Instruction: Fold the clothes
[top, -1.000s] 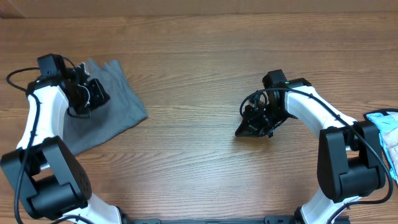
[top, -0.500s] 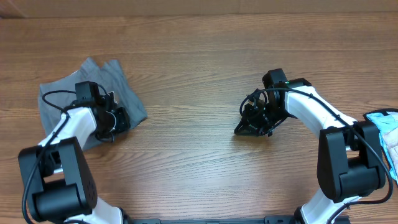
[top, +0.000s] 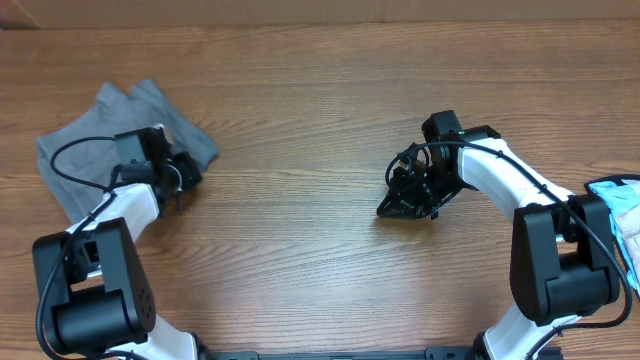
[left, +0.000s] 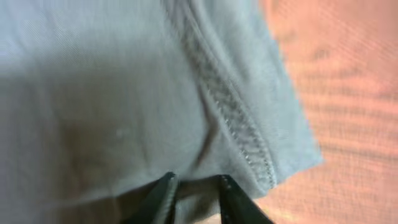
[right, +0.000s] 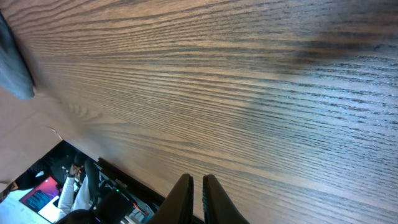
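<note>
Left gripper (left: 196, 194): tips slightly parted, close over shorts (left: 124, 93) beside stitched hem (left: 242, 137); pinching or loose, cannot tell. Shorts crumpled at far-left of table (top: 300, 100), near edge under that arm. Right gripper (right: 197, 186): pressed together, empty, above bare wood right of centre, well apart from shorts.

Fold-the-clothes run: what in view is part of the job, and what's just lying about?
Job:
- grey shorts, far left of the table
- left gripper, at their stitched edge

Lying about:
- pale blue item at the right edge, mostly cut off, can't identify it
</note>
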